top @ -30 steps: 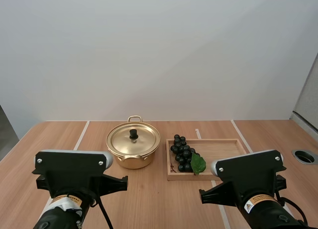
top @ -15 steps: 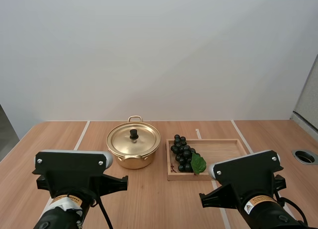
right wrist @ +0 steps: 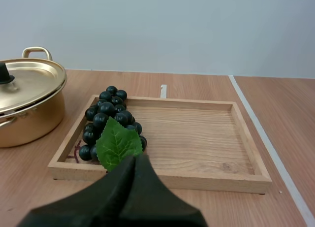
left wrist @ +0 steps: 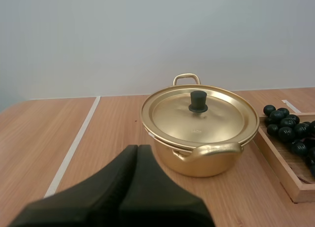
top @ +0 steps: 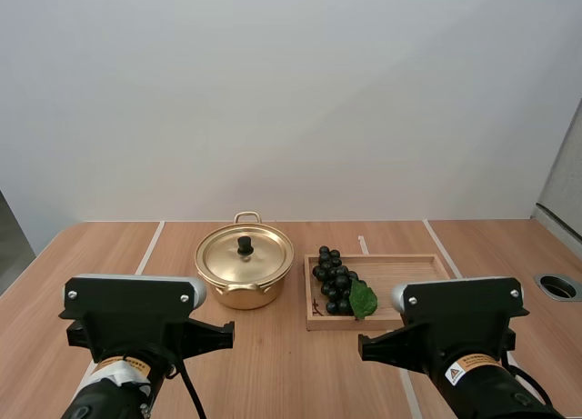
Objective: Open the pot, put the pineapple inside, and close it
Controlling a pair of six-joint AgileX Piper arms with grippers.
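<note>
the table (top: 273,346) carries the wooden tray (top: 409,274) at right, the gold pot (top: 238,296) just left of it with its lid (top: 262,255) on, and grapes (top: 333,279) in the tray's left end. nearer, our left gripper (left wrist: 138,148) and right gripper (right wrist: 135,159) have fingers pressed together on nothing.

gold pot (left wrist: 206,165), black knob (left wrist: 198,101), dark grapes (right wrist: 101,119), green leaf (right wrist: 117,142)
</note>
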